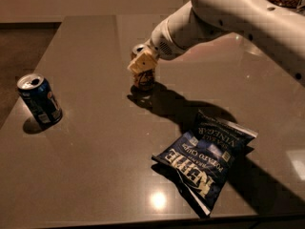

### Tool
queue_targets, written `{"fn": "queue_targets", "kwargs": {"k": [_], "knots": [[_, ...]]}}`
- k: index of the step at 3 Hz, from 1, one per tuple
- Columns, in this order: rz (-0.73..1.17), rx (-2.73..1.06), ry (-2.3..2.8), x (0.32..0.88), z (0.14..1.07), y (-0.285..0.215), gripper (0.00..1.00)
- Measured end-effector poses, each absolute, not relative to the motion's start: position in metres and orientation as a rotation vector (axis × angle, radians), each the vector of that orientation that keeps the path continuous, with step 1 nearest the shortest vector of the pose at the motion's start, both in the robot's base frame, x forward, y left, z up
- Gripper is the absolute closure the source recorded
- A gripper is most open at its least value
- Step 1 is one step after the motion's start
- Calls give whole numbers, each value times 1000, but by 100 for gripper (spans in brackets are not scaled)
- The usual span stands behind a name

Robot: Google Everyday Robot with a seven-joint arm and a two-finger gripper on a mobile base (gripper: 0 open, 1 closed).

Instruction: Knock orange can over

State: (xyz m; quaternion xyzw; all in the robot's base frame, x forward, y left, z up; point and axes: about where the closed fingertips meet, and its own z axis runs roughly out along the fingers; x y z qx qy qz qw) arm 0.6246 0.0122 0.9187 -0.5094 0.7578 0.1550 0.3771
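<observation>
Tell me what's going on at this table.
A robot arm reaches over the table, its gripper right against the front of the orange can, partly covering it. The can looks upright, not yet knocked over. A blue can stands near the table's left edge, and a chip bag lies nearer the camera.

Table (95, 175): orange can (143, 80) at claw (142, 63), blue can (40, 101), chips (205, 159).

Likely office break area: grey tabletop (95, 166), blue can (40, 100), chip bag (206, 159), claw (142, 63) at the orange can (143, 79).
</observation>
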Motion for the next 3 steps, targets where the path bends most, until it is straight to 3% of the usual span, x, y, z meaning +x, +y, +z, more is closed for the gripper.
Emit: {"fn": "queue_targets", "kwargs": {"k": [1,2,3], "knots": [[354,-1302,1966,624,928,5,72],[152,-1375,2041,621,959,-19,100],[9,-1503,2103,620,963,-41,100]]}}
